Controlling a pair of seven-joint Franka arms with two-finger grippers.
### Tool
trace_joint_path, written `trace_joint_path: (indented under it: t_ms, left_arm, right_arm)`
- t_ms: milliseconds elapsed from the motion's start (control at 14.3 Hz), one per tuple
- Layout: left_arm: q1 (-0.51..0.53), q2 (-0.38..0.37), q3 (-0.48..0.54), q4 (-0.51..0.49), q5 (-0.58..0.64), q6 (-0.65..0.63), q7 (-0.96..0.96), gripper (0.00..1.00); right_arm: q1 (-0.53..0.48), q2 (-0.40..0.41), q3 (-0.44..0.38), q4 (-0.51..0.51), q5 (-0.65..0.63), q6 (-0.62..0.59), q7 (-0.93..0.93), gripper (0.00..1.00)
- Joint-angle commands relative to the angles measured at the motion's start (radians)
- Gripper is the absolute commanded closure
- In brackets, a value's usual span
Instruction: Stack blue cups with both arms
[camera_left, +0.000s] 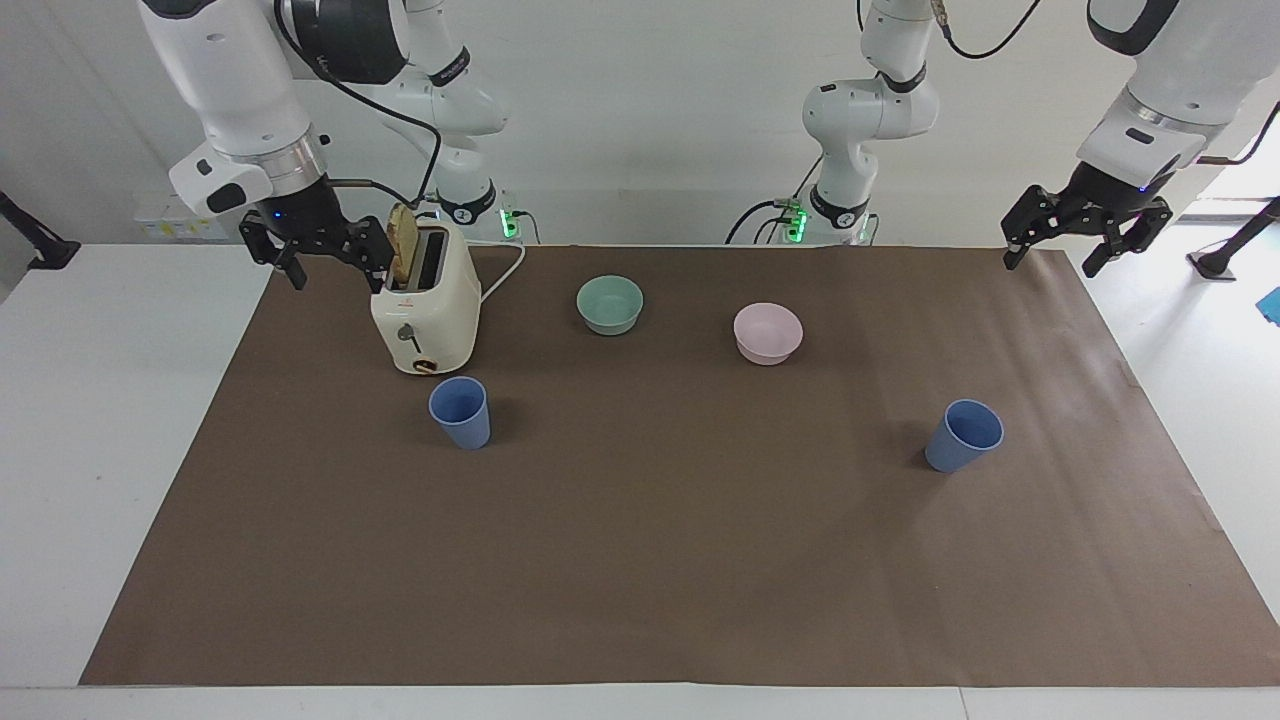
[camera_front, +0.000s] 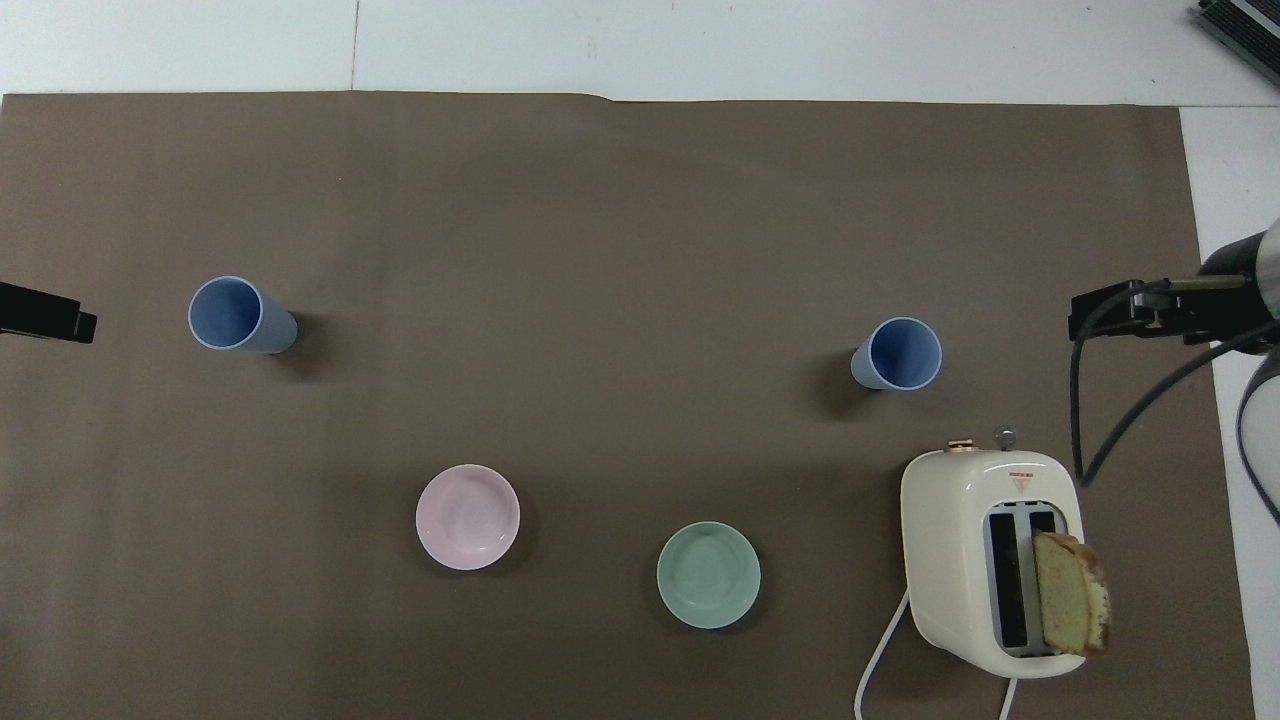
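Two blue cups stand upright and far apart on the brown mat (camera_left: 640, 560). One blue cup (camera_left: 461, 411) (camera_front: 897, 354) stands toward the right arm's end, just farther from the robots than the toaster. The other blue cup (camera_left: 965, 435) (camera_front: 241, 316) stands toward the left arm's end. My right gripper (camera_left: 340, 272) (camera_front: 1100, 315) is open and empty, raised beside the toaster over the mat's edge. My left gripper (camera_left: 1052, 262) (camera_front: 50, 318) is open and empty, raised over the mat's side edge at its own end. Neither gripper touches a cup.
A cream toaster (camera_left: 425, 310) (camera_front: 985, 560) with a bread slice (camera_left: 403, 243) (camera_front: 1072, 595) in one slot stands near the right arm. A green bowl (camera_left: 610, 304) (camera_front: 708, 575) and a pink bowl (camera_left: 767, 333) (camera_front: 467, 517) sit nearer to the robots than the cups.
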Motion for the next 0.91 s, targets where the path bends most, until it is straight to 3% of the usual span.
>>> trace_joint_path:
  t_ms: [0, 838]
  left_arm:
    - [-0.009, -0.017, 0.008, -0.017, -0.005, -0.01, -0.006, 0.0]
    - [-0.018, -0.015, 0.006, -0.012, -0.003, -0.01, -0.009, 0.0]
  right_arm:
    - [-0.002, -0.026, 0.003, -0.031, -0.013, 0.014, -0.014, 0.0]
    - [-0.002, -0.026, 0.003, -0.031, -0.013, 0.016, -0.015, 0.0]
